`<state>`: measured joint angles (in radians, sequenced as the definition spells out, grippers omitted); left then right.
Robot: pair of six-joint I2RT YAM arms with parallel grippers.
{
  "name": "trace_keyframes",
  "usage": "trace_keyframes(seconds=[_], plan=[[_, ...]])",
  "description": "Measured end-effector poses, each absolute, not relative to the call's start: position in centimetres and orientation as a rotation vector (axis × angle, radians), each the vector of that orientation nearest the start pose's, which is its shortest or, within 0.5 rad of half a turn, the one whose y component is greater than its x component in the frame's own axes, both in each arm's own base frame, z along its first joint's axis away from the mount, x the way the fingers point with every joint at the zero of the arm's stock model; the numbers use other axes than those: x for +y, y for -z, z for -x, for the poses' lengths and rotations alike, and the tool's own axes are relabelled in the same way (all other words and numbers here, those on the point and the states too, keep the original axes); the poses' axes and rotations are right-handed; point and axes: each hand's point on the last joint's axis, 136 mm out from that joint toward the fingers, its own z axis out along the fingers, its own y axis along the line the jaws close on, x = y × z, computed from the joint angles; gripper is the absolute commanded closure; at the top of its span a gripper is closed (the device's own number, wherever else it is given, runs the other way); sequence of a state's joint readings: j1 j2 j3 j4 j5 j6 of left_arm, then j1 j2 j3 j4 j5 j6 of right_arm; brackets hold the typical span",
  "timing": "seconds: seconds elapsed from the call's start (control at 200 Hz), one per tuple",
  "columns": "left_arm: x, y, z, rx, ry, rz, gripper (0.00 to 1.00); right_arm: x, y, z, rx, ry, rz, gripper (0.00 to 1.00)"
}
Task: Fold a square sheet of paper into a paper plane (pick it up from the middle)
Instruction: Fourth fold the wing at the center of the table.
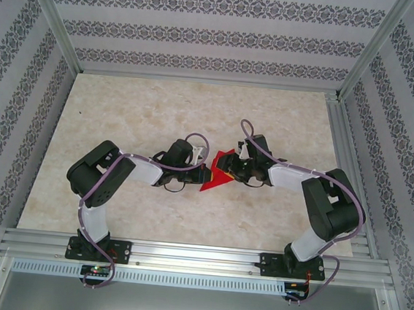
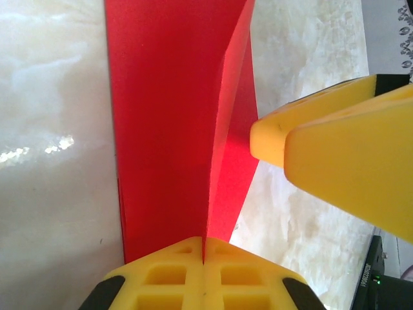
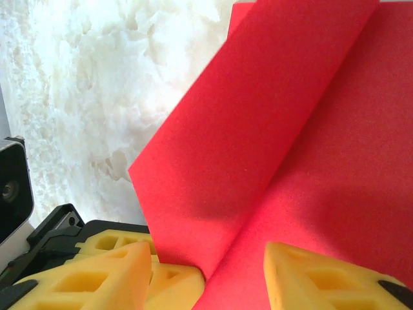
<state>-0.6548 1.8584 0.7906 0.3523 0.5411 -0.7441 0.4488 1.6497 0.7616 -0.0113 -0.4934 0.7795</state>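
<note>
Mid-fold at the bench centre, the plane is pinched by the closed left end effector and loosely straddled by the parted right end effector; a flap likely needs pressing flat next.

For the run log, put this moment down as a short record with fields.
item: red paper plane, partly folded, one flap raised along a crease
left pincer: shut on the plane's raised fold
right pincer: open, the plane's fold between its fingers
surface: pale marbled table
place: both pincers meet at the plane, near the table's middle
</note>
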Motion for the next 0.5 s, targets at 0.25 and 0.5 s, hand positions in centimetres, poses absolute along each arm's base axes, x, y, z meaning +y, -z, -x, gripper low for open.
trace_keyframes(seconds=[0.25,0.5], plan=[[-33.8,-2.8,-28.7,2.571,1.320,-0.169,0.93,23.7,-3.7,-30.5,2.711,-1.053,-0.203,0.47],[-34.1,-3.0,-28.6,2.572,1.350,-0.167,0.92,23.6,-2.7,-30.8,2.753,-1.007,-0.215,0.48]])
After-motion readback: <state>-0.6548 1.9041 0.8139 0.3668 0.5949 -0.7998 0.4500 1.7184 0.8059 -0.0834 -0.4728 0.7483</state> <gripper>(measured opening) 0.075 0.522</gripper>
